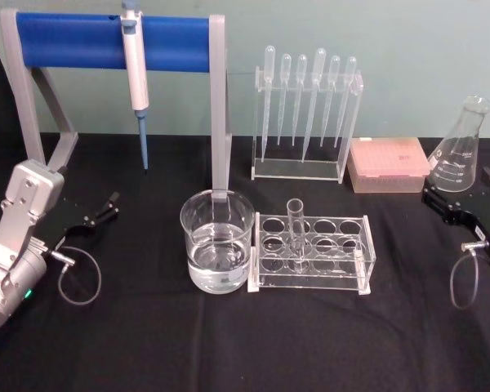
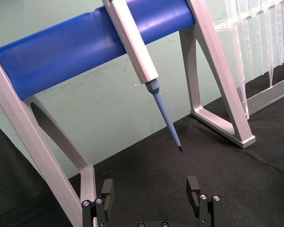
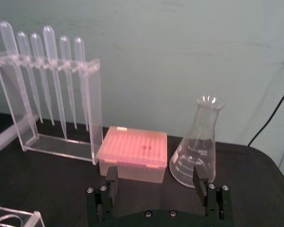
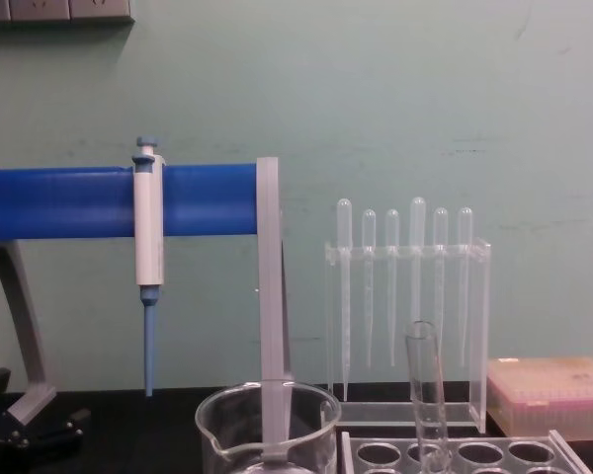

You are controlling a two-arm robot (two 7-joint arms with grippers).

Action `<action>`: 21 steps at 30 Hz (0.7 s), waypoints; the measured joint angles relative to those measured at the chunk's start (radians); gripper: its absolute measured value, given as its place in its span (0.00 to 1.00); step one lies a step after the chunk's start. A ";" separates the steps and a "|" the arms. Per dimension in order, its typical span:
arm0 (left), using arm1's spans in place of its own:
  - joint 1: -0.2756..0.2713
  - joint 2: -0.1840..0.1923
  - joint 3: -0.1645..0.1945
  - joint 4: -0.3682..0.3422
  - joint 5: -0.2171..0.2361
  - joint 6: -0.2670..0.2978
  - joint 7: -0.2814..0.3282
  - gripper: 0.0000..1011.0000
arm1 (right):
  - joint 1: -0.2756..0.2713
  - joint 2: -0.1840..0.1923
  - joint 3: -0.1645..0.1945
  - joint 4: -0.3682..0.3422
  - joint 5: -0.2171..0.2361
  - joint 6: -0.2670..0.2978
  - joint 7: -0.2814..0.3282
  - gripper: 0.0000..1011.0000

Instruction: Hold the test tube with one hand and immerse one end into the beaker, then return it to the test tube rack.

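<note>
You've got the beaker (image 1: pixel 217 249) at bench centre, partly filled with clear liquid. Just to its right, nearly touching, sits the clear tube rack (image 1: pixel 312 253). The test tube (image 1: pixel 296 229) stands upright in one of the rack's holes, toward the rack's left side, open rim up; looks empty, but you can't confirm that through the glass. The other rack holes you can see are empty.

Behind the rack: pipette stand (image 1: pixel 300 126) with six plastic pipettes hanging bulb-up. To its right the pink tip box (image 1: pixel 388 165), then the Erlenmeyer flask (image 1: pixel 459 151), no visible contents. The pipettor (image 1: pixel 135 77) hangs on the blue bar stand (image 1: pixel 106 42) at back left, tip pointing down, clear of the bench (image 1: pixel 147 343).

Left end effector (image 1: pixel 102 211) sits low at the left side of the bench, pointing toward the blue stand, jaws spread, gripping nothing. Right end effector (image 1: pixel 453 208) is low at the far right, facing the flask and tip box, jaws also spread and empty. Both are well apart from the test tube and beaker.

In the chest view the beaker and rack are cut off at the bottom edge, so the liquid level and the tube's bottom aren't readable there. The right arm is cut off at the head view's right edge.
</note>
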 joint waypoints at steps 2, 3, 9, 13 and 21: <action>0.000 0.000 0.000 0.000 0.000 0.000 0.000 0.99 | -0.001 -0.002 0.001 0.004 -0.002 0.002 0.001 0.99; 0.000 0.000 0.000 0.000 0.000 0.000 0.000 0.99 | -0.001 -0.001 0.002 0.003 -0.002 0.002 0.001 0.99; 0.000 0.000 0.000 0.000 0.000 0.000 0.000 0.99 | 0.000 -0.001 0.001 0.001 -0.001 0.001 0.001 0.99; 0.000 0.000 0.000 0.000 0.000 0.000 0.000 0.99 | 0.000 0.000 0.000 0.000 -0.001 0.000 0.001 0.99; 0.000 0.000 0.000 0.000 0.000 0.000 0.000 0.99 | 0.000 0.001 -0.001 -0.002 0.000 -0.001 0.001 0.99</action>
